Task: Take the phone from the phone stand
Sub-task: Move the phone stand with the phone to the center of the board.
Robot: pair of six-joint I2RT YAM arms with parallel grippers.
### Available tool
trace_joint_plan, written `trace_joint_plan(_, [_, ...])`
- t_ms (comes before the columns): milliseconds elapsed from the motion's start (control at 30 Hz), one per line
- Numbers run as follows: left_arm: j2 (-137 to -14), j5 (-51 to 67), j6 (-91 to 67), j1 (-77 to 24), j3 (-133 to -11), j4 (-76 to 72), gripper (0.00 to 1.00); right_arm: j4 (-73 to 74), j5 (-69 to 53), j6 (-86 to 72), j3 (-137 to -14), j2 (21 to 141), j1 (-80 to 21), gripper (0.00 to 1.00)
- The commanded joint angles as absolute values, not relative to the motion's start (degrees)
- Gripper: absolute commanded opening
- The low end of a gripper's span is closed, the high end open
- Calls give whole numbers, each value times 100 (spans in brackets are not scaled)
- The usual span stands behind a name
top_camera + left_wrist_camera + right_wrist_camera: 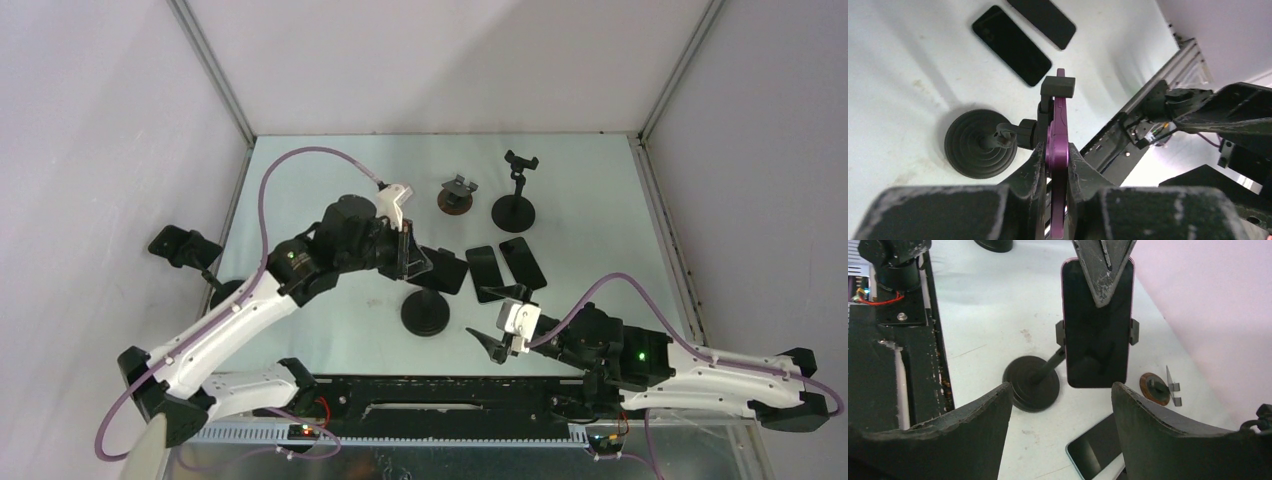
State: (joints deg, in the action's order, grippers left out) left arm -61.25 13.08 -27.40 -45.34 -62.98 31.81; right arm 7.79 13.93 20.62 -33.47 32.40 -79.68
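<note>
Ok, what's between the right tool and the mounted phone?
Only air before the mounted phone; below, table, the stand base and a loose phone, per right wrist view.

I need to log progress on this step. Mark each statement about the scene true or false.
1. The left gripper is shut on the phone. True.
2. The phone lies flat on the table, clear of its stand. False: it sits clamped upright in the phone stand.
3. The right gripper grips the stand's base. False: it is open, holds nothing and sits short of the stand.
4. Two other phones lie flat on the table. True.
</note>
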Motion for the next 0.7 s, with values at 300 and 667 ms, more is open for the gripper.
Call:
trace_joint_plan(300, [-7348, 60, -1724, -4991, -8428, 6252, 0, 470, 1904, 1910, -3199, 3161, -8003, 74])
trace_joint_plan(667, [-6938, 618, -2225, -4992, -7949, 5390, 9, -1080, 1779, 2757, -3122, 3718, -8006, 77])
